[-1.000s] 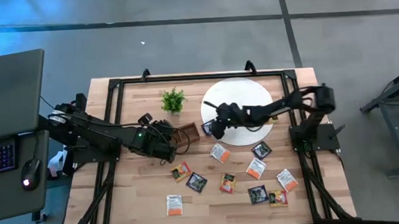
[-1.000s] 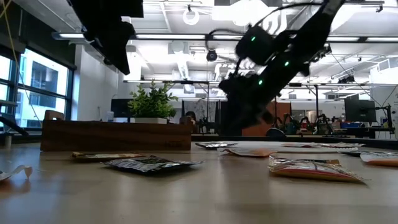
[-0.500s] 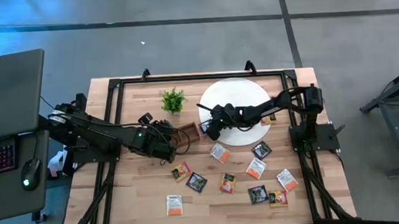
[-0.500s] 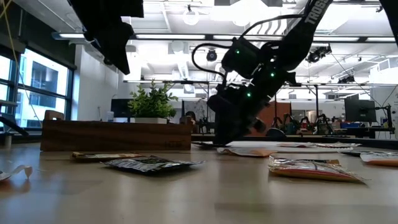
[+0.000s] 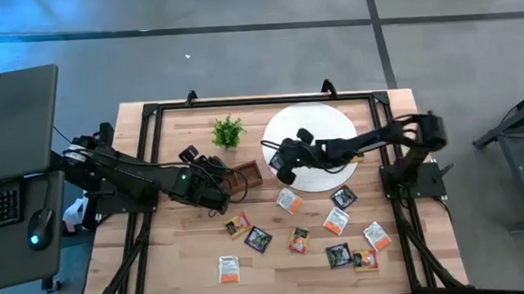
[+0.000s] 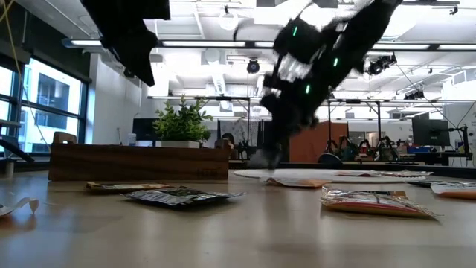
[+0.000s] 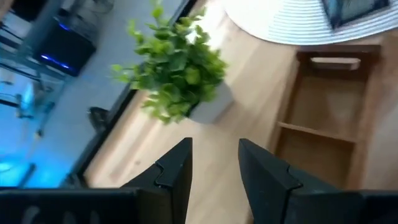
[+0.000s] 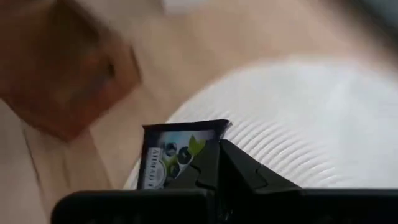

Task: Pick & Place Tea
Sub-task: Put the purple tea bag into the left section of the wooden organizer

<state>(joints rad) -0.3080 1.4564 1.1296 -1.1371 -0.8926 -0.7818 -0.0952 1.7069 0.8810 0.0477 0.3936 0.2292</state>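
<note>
R hand [image 8: 211, 163] pinching black sachet [image 8: 171, 155] – over white disc [image 8: 298, 124]

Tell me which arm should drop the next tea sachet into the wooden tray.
The right: its pincer is shut on a black tea sachet with a green mark, near the brown wooden divided tray.

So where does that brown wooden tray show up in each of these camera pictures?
High view: wooden tray left of centre, beside the white disc.
Low view: long box at left.
Left wrist view: right side, touching the disc.
Right wrist view: blurred brown shape.
Shared landmark: the white disc.
</note>
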